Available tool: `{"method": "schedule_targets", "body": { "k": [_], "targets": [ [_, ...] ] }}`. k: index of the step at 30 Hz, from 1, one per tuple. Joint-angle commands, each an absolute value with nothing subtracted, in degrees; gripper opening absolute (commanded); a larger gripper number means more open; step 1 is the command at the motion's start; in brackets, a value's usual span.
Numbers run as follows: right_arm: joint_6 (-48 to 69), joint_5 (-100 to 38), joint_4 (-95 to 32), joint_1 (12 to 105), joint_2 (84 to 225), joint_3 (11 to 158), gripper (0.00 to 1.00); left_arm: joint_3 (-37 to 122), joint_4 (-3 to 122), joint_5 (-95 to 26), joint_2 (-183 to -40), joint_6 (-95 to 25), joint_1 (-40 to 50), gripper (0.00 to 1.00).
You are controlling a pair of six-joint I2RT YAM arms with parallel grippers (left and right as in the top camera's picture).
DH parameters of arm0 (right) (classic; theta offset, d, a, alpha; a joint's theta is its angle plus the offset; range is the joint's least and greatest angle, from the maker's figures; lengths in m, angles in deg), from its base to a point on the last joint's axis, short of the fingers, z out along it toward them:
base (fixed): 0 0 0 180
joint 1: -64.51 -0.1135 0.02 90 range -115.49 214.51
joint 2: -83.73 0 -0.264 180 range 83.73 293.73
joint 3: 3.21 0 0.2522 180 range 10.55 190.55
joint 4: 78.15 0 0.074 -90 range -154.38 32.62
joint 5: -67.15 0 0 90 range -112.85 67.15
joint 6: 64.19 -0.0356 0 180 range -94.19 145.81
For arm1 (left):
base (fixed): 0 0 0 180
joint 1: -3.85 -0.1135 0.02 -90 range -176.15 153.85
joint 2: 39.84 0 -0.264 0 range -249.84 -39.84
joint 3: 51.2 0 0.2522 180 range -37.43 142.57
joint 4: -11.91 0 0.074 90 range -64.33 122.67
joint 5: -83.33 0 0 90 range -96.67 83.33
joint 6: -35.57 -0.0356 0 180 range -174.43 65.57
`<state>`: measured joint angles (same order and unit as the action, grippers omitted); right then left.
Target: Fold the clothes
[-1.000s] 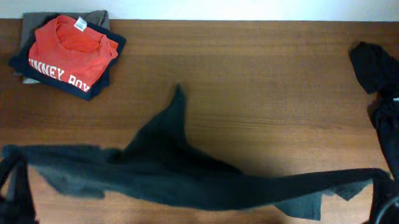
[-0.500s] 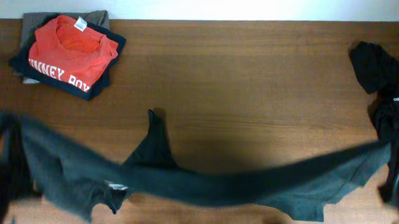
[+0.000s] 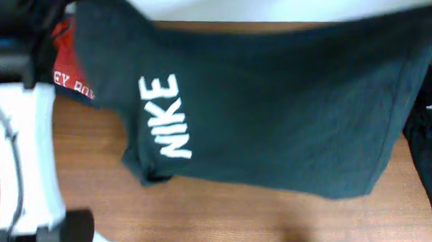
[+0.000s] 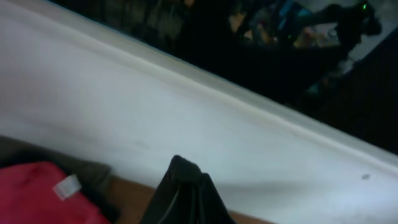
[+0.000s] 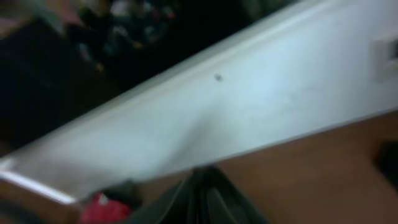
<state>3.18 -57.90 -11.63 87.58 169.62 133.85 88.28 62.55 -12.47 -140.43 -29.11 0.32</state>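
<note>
Left gripper (image 3: 57,1) and right gripper (image 5: 204,205) are each clamped on a top corner of the Nike shirt (image 3: 275,109). It is stretched aloft rightward from the red shirt (image 3: 64,41), partly covering it.

overhead: bright, even, shirt (image 3: 274,116) motion-blurred | wrists: dim, smeared, out of focus | wall (image 4: 186,124): pale glare

Robot lab, wooden table (image 3: 270,218), white partition (image 4: 124,106), cluttered equipment (image 4: 298,31) beyond.
</note>
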Motion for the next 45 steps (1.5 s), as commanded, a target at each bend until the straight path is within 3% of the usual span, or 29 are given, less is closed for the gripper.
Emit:
{"method": "schedule_targets", "body": {
  "k": [1, 8, 15, 20, 29, 45],
  "targets": [
    [-1.32, -67.69, -14.98, 89.46, 171.93, 138.99, 0.04, 98.48, 59.1, -18.92, -141.18, -24.02, -1.41, 0.01],
    [3.42, -67.76, -8.86, 90.77, 173.46, 142.44, 0.04, 106.33, 70.51, -19.36, -141.33, -29.04, -2.43, 0.01],
    [11.55, -50.05, 15.6, 89.92, 176.5, 142.33, 0.04, 104.08, 103.82, -17.39, -147.89, -30.57, -2.43, 0.01],
    [11.44, -48.76, 23.56, 89.92, 179.6, 142.33, 0.04, 102.15, 113.35, -17.65, -155.75, -30.57, -2.13, 0.01],
    [11.66, -49.14, 24.17, 89.92, 174.64, 144.04, 0.04, 104.08, 115.4, -17.5, -152.32, -34.84, -0.03, 0.01],
    [10.33, -49.16, 30.38, 89.92, 156.79, 145.9, 0.04, 105.0, 122.35, -17.39, -123.17, -33.87, 4.12, 0.01]
  ]
}}
